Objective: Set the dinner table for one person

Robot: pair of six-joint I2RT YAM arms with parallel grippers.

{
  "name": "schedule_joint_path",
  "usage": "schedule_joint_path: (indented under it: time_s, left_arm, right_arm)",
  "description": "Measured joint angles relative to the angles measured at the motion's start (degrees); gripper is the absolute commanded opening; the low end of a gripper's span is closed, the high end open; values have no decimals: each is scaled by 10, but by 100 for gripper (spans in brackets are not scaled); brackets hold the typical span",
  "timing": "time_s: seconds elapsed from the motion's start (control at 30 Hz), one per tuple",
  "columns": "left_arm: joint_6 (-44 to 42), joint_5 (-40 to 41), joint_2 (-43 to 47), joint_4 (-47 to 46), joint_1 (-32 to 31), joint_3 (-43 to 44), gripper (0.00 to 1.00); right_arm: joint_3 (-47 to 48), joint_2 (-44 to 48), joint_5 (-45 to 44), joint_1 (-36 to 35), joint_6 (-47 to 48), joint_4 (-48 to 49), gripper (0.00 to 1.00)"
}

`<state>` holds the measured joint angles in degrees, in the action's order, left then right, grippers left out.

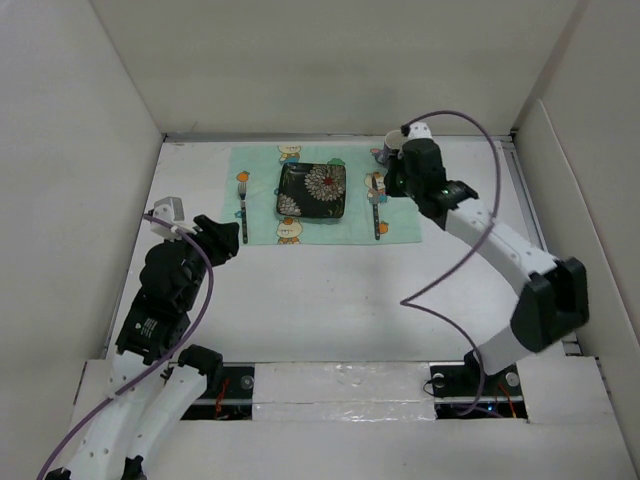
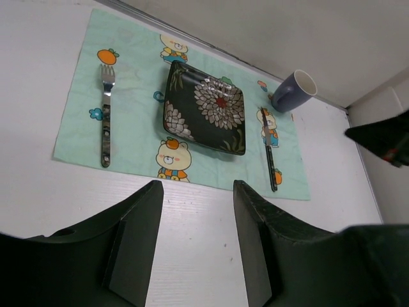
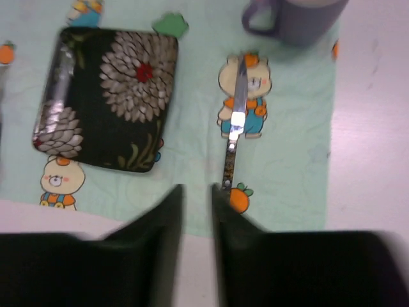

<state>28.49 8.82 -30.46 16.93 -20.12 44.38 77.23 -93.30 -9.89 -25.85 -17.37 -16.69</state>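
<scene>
White table: mat w/ plate, fork, knife.

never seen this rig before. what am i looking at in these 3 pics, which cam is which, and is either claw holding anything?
Two robot arms are bolted at the near edge of a white dinner table. The overhead picture comes from a fixed camera above and behind them. The other two come from cameras on each wrist, so the dark shapes at the bottom are that arm's own fingers.

On the table lies a mint-green cartoon mat. On it are a dark floral square plate, a fork to its left and a knife to its right. A purple mug stands at the mat's far right corner.

The left claw is open and empty, short of the mat. The right claw hovers near the knife handle, jaws slightly apart, holding nothing.
</scene>
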Motion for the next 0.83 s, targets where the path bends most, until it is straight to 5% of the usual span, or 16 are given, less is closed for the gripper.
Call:
schedule_joint_path:
  time_s: [0.03,0.2,0.4,0.47,0.63,0.83]
  left_arm:
    - [0,2,3,0,0,0,45]
    - [-4,17,37,-2,0,0,46]
    - [-13,31,132,-23,0,-15,47]
    - [-16,39,165,-28,0,-17,47]
    - [-21,60,205,-47,0,-18,46]
    - [-23,60,197,-47,0,-18,47]
  right_arm:
    - [-13,40,-2,-6,5,7,0]
    - [-127,292,-28,-82,20,68,2]
    - [-262,633,-104,-116,19,117,49]
    - [-280,704,-142,-115,15,121,56]
    - [-322,791,-226,-114,2,111,67]
    - [-344,740,-255,-114,-13,97,68]
